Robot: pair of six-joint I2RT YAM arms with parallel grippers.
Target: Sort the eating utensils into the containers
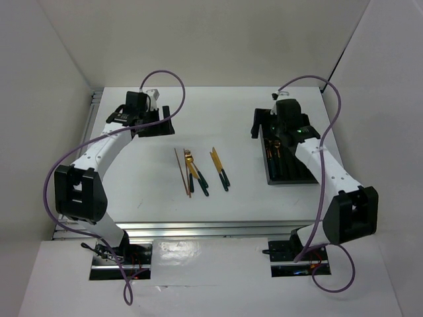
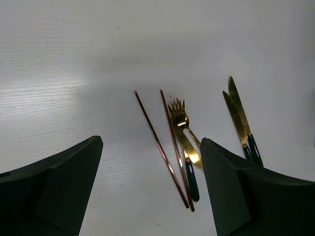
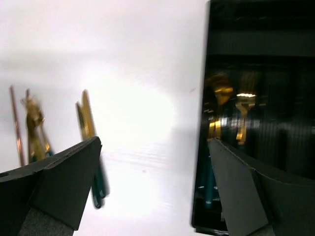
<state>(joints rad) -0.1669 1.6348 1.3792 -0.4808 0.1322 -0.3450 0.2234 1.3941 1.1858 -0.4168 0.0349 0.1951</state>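
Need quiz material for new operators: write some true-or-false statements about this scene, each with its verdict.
1. Two chopsticks lie on the table, outside the tray. True.
2. The left tool holds a fork. False: it is open and empty, and the forks lie on the table.
3. The tray already holds gold utensils. True.
4. The right tool is shut on a knife. False: it is open and empty, and both knives lie on the table.
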